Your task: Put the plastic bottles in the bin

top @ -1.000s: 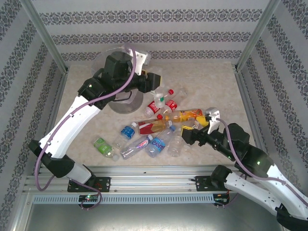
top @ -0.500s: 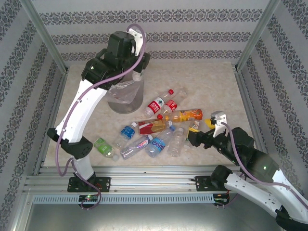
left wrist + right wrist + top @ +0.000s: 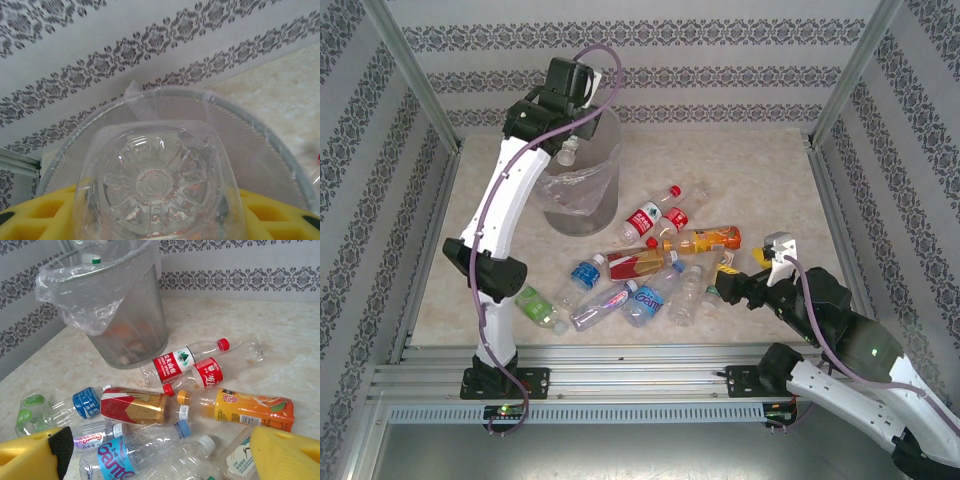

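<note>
Plastic this thin looks light and crushy to me; left gripper (image 3: 160, 220) is clamped on a clear bottle (image 3: 152, 185) over the bin (image 3: 260, 145); right gripper (image 3: 160, 455) is wide apart by the bottles (image 3: 650, 270) on the table (image 3: 770, 180); I'd pinch mid-body, gently.

Robot test cell, lab-type, indicated. Enclosure formed by aluminium frame posts (image 3: 412, 80) and patterned wall panels (image 3: 150, 50), seen beyond left gripper (image 3: 160, 222). Marbled tabletop (image 3: 280, 340) spread ahead of right gripper (image 3: 157, 455). Arm bases (image 3: 505, 383) bolted to slotted rail (image 3: 640, 380).
</note>
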Action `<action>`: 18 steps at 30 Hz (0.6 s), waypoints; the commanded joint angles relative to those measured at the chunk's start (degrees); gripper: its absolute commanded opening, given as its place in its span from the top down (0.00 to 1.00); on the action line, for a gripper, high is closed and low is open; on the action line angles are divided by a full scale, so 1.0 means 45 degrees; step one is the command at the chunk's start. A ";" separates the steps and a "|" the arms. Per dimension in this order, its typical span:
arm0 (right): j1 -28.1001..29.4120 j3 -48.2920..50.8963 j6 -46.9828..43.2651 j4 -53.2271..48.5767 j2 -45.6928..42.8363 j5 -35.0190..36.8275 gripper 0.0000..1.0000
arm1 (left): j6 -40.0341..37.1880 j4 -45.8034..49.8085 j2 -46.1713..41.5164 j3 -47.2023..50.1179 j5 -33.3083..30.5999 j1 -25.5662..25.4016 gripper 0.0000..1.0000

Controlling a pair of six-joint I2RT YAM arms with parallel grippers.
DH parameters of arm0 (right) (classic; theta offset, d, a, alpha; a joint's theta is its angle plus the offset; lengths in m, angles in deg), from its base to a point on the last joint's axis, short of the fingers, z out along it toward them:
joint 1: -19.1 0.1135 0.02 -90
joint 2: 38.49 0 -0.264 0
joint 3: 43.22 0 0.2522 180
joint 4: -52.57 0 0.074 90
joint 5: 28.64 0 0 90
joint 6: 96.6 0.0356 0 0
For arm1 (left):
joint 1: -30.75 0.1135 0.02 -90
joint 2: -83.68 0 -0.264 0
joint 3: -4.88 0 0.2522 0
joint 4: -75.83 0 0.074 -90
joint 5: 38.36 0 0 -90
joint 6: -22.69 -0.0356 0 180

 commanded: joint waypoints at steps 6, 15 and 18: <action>0.0125 0.0142 0.0177 -0.0304 -0.0337 0.0815 0.09 | -0.0363 0.1023 0.1364 -0.0475 0.0740 0.0487 0.45; 0.0123 0.0299 0.0313 -0.0453 -0.0531 0.0961 0.09 | -0.0244 0.1578 0.2327 -0.0090 0.1569 0.0585 0.45; 0.0122 0.0312 0.0313 -0.0431 -0.0489 0.0962 0.09 | -0.0080 0.1860 0.2564 -0.0049 0.1904 0.0597 0.44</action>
